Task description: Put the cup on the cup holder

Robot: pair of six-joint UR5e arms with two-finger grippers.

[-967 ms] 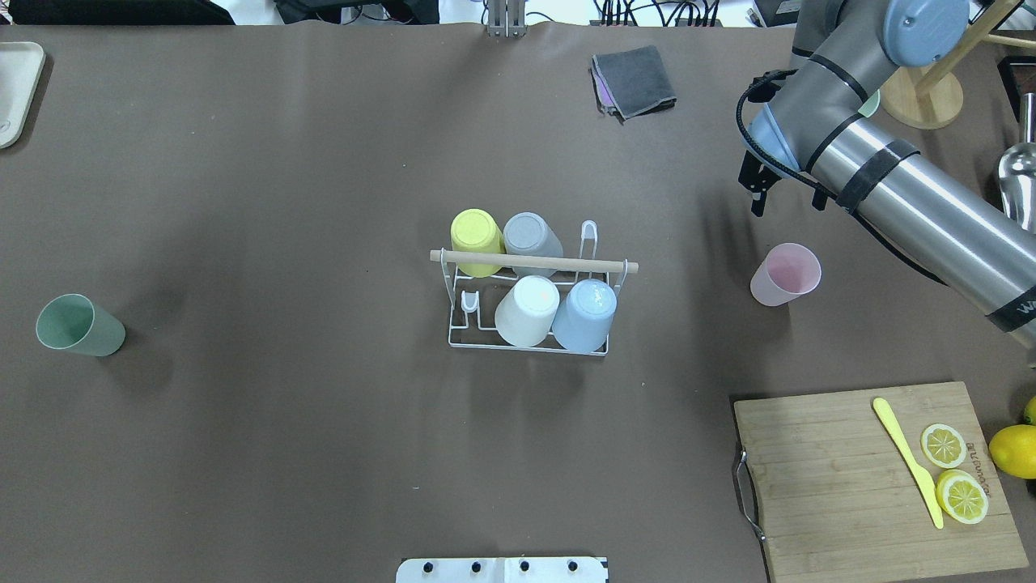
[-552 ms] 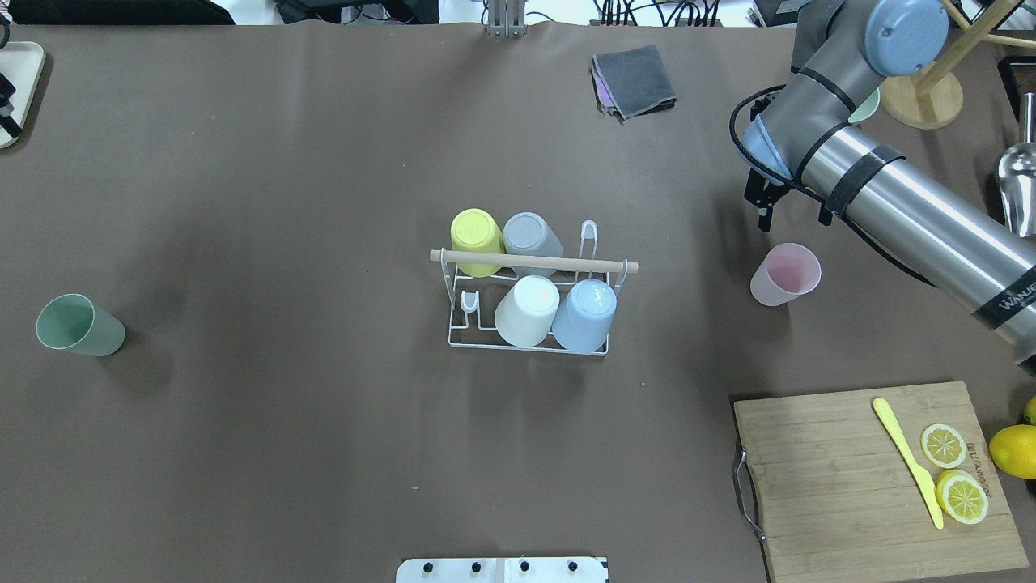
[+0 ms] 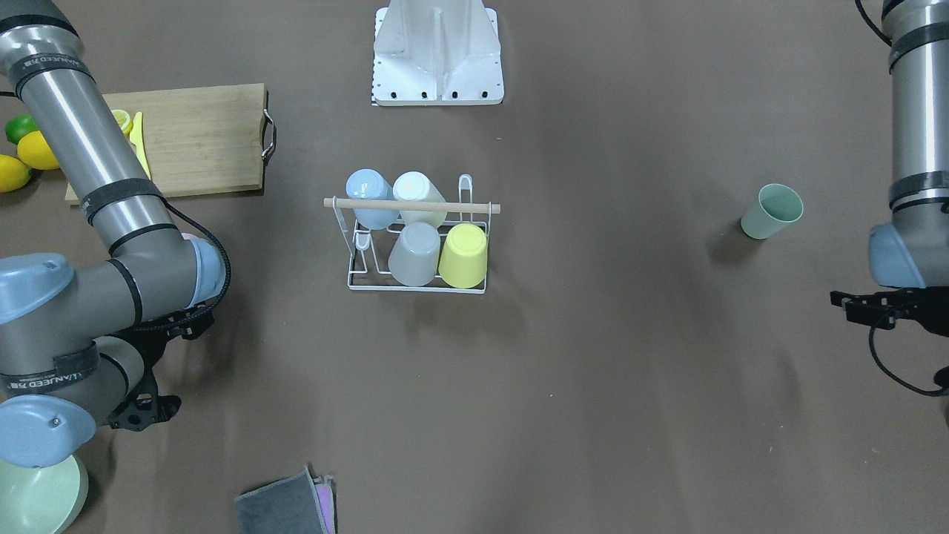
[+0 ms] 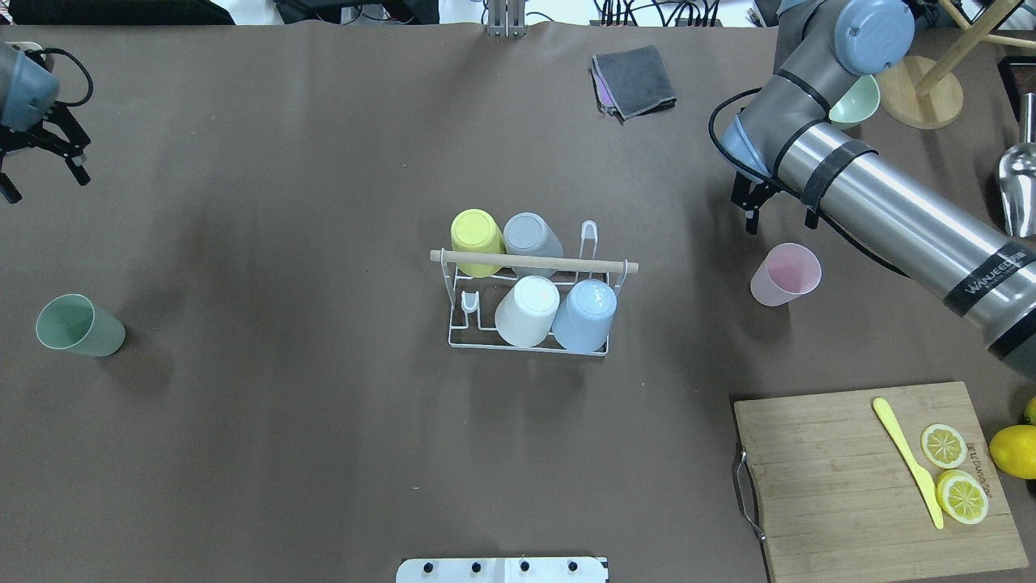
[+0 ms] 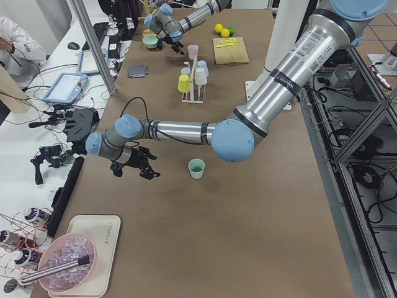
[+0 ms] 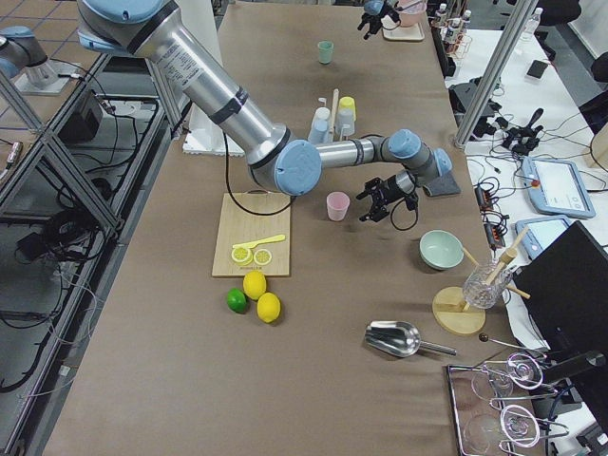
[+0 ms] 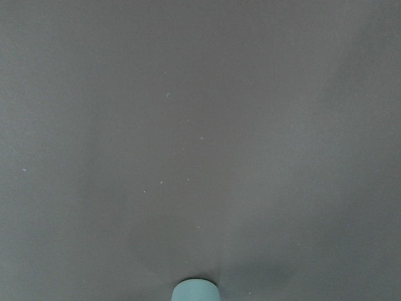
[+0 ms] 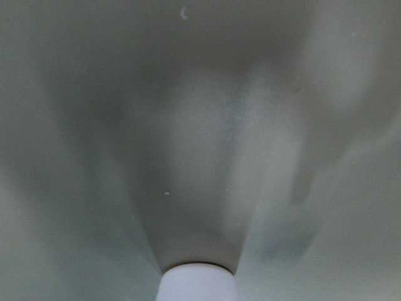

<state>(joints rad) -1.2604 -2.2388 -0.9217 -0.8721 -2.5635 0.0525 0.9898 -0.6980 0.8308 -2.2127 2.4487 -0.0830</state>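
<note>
Pink and light, the upright cup (image 4: 783, 275) could topple or skid if the right claw (image 4: 779, 223) closes on it off-centre, a likely slip on so thin and tapered a body. That claw hangs wide open and empty just beyond the cup, touching nothing. Further left, at the middle of the table (image 4: 324, 445), the cup holder (image 4: 534, 261) carries four upturned cups (image 4: 526, 312), with two prongs (image 4: 589, 235) free. At the far left, the left claw (image 4: 44, 182) is likewise spread and empty, well apart from a green cup (image 4: 78, 325).
</note>
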